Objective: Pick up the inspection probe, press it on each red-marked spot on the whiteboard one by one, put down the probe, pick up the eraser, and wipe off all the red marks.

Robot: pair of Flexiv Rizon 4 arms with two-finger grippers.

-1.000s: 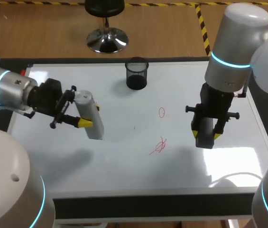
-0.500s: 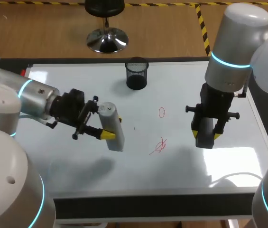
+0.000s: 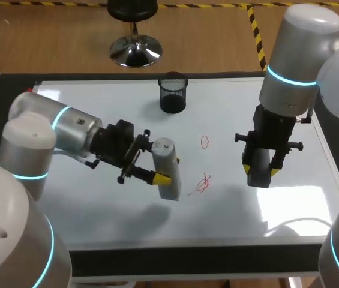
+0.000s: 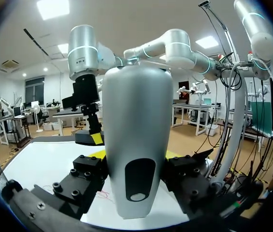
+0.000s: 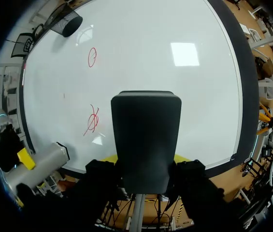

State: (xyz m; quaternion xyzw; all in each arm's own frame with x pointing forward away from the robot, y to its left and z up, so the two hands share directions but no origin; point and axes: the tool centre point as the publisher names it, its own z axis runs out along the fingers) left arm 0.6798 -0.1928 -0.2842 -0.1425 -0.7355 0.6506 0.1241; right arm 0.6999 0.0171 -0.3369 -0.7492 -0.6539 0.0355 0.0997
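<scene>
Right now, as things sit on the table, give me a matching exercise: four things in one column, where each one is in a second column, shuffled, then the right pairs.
Things:
1. inspection probe
2. eraser
3. black mesh cup
4. scribbled red mark

Places:
A. held in the right end effector
B. standing near the far edge of the whiteboard
C. held in the left end effector
D. drawn on the whiteboard, between the probe and the eraser in the head view

Pairs: 1-C, 2-A, 3-B, 4-D
</scene>
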